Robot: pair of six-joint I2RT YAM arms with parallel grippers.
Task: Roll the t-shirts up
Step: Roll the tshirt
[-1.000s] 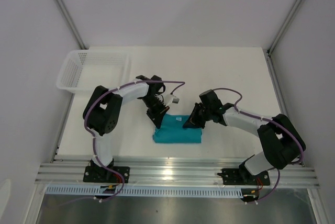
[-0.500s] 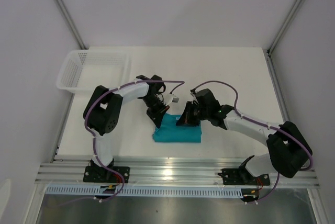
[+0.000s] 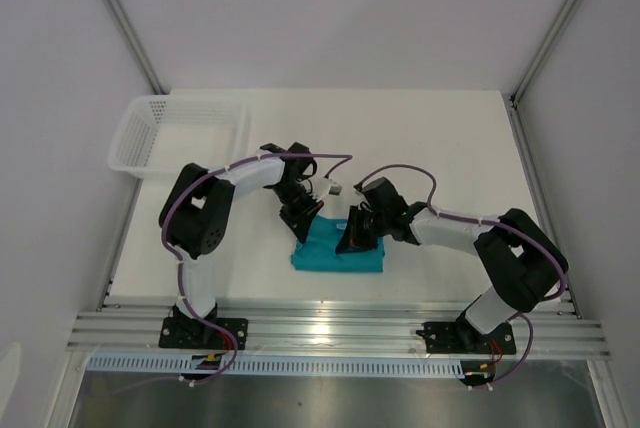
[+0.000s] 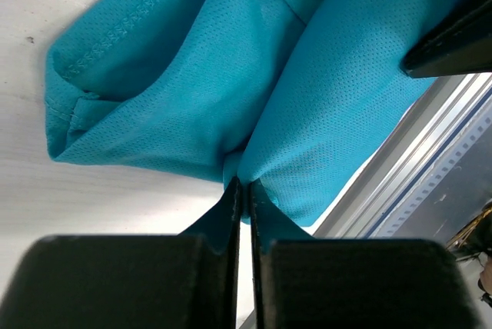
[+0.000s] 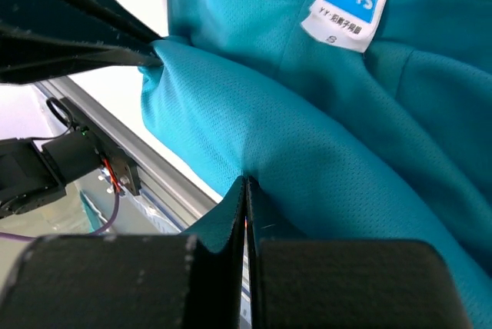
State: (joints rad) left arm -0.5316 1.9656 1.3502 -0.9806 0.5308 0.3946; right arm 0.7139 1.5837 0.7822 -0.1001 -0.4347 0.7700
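Note:
The teal t-shirt [image 3: 333,257] lies as a short folded bundle near the table's front edge. My left gripper [image 3: 301,222] is about midway along its left edge, shut, with a pinch of teal cloth [image 4: 192,91] gathered at its tips [image 4: 244,184]. My right gripper [image 3: 352,239] sits on the bundle's front fold near the middle, also shut, the cloth [image 5: 323,152] creasing into its tips [image 5: 246,181]. The white neck label [image 5: 347,8] shows in the right wrist view. Each wrist view catches the other gripper's dark fingers [image 5: 77,44].
A white mesh basket [image 3: 130,138] stands at the table's far left corner. The aluminium rail [image 3: 340,333] with both arm bases runs just in front of the bundle. Grey walls close in on the left, right and back.
My right gripper has moved a little left and towards the front over the bundle's middle, close to the white label seen from above. The left gripper has stayed put.

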